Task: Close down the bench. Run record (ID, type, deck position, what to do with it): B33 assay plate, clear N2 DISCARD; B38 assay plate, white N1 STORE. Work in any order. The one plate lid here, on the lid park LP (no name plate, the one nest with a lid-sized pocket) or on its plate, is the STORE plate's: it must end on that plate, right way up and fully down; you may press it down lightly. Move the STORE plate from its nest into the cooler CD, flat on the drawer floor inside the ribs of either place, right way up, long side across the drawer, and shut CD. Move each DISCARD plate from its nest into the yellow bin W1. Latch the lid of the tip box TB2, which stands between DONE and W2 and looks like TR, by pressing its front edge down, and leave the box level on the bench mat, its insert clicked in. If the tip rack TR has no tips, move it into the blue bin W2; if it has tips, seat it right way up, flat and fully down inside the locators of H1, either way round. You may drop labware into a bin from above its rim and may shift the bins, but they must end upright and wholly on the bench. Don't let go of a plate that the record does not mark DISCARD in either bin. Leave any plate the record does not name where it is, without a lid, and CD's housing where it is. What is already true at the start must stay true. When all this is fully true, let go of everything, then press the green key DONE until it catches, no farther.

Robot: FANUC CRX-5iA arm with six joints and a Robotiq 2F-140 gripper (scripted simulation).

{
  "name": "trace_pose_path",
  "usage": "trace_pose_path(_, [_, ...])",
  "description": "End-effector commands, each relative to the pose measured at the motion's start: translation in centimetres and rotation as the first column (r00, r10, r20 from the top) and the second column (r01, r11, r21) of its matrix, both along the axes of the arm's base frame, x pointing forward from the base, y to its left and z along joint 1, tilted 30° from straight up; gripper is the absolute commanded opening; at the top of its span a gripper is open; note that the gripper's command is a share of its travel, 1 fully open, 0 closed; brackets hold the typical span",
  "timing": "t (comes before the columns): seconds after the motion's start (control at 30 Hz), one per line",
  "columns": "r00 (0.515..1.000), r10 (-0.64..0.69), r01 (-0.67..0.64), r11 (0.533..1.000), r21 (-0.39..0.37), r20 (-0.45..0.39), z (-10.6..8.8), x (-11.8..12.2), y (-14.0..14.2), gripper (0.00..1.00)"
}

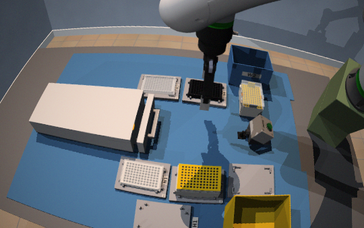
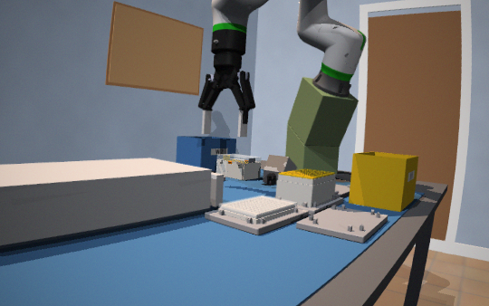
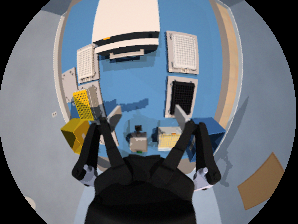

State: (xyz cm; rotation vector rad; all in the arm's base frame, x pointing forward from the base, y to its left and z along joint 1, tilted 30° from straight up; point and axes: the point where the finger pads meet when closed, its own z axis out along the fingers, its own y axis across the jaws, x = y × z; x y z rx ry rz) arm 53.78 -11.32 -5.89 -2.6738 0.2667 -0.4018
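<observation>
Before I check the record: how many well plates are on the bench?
3: a clear plate and black plate in the back nests, a white plate at N1. None looks hidden.
</observation>
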Motion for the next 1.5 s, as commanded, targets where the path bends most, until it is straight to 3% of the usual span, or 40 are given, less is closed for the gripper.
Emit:
trace_pose_path(0.0, [1.0, 0.0, 0.0, 1.0, 0.0, -0.001, 0.4, 1.4, 0.2, 0.87])
trace_pose_path(1.47, [1.0, 0.0, 0.0, 1.0, 0.0, -0.001, 4.8, 15.2, 3.0, 0.87])
